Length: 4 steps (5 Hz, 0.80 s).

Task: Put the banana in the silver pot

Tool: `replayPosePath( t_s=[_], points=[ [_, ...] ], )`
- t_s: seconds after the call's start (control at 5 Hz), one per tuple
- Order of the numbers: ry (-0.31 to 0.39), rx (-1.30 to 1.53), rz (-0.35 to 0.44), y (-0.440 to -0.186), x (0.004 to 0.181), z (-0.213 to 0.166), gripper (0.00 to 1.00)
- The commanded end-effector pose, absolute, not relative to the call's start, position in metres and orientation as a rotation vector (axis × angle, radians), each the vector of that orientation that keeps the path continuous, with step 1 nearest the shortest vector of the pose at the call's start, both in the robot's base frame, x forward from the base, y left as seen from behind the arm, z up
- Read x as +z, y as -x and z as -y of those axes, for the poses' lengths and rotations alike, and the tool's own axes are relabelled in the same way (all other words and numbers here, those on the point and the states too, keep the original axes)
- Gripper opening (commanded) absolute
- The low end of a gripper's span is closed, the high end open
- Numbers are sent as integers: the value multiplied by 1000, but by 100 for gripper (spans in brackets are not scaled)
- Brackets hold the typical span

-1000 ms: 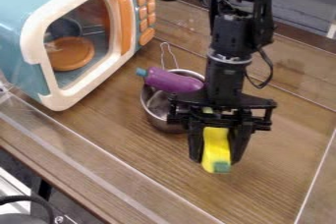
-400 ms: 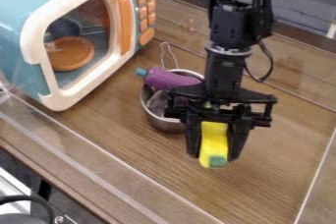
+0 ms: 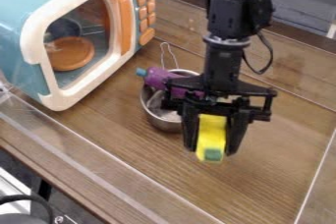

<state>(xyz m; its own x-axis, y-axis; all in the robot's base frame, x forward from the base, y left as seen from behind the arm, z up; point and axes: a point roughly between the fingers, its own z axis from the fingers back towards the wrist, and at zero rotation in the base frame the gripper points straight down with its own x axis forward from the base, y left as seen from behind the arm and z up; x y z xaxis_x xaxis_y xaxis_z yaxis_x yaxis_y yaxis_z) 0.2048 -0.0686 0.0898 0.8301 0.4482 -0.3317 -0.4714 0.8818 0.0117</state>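
The yellow banana [image 3: 211,139] with its green tip pointing down hangs upright between the fingers of my gripper [image 3: 214,135], which is shut on it just above the wooden table. The silver pot [image 3: 163,115] sits just left of and behind the gripper, its thin wire handle reaching toward the microwave. A purple toy eggplant [image 3: 171,80] lies across the pot's rim. The black arm partly hides the pot's right side.
A teal and cream toy microwave [image 3: 69,33] stands at the back left, door closed, with an orange bowl [image 3: 70,51] inside. A clear raised rim [image 3: 79,162] borders the table's front and left edges.
The gripper has lifted a little with the banana, which now hangs slightly higher off the table. The pot and eggplant have not moved.
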Motion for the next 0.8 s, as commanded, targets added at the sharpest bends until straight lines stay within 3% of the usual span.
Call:
replayPosePath(
  t_s=[0.0, 0.6],
  points=[
    [109, 468, -275, -212, 109, 67, 0],
    [124, 417, -273, -211, 122, 59, 0]
  ],
)
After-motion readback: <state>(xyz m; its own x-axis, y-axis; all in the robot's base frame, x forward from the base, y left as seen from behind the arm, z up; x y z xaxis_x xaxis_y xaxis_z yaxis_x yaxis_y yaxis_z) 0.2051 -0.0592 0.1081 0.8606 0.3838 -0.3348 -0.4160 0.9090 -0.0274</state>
